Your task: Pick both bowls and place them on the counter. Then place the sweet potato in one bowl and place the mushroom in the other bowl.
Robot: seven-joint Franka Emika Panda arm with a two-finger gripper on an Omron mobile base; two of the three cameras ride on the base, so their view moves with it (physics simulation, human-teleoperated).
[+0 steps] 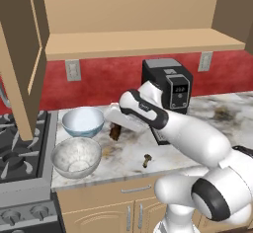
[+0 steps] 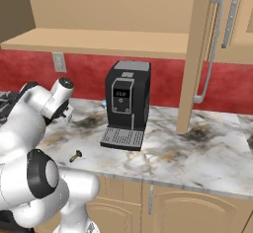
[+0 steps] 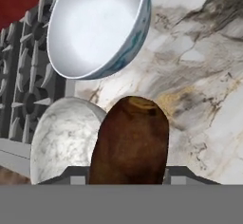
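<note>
Both bowls stand on the marble counter point(image 1: 217, 116) at its left end. The white-and-blue bowl point(image 1: 83, 121) is behind, the mottled grey bowl point(image 1: 76, 157) in front. My gripper point(image 1: 117, 123) is shut on the sweet potato point(image 1: 115, 132), a dark brown oblong lump hanging just right of the blue bowl, low over the counter. In the hand view the sweet potato point(image 3: 130, 140) fills the space between the fingers of my gripper point(image 3: 128, 176), with the blue bowl point(image 3: 95, 28) beyond it and the grey bowl point(image 3: 64, 140) beside it. The tiny mushroom point(image 1: 147, 161) point(image 2: 75, 156) lies near the counter's front edge.
A black coffee machine point(image 1: 168, 91) point(image 2: 126, 103) stands at the back of the counter, close behind my arm. A gas stove point(image 1: 20, 143) borders the counter on the left. A wooden shelf point(image 1: 143, 42) runs overhead, and an open cabinet door point(image 1: 20, 54) hangs above the stove.
</note>
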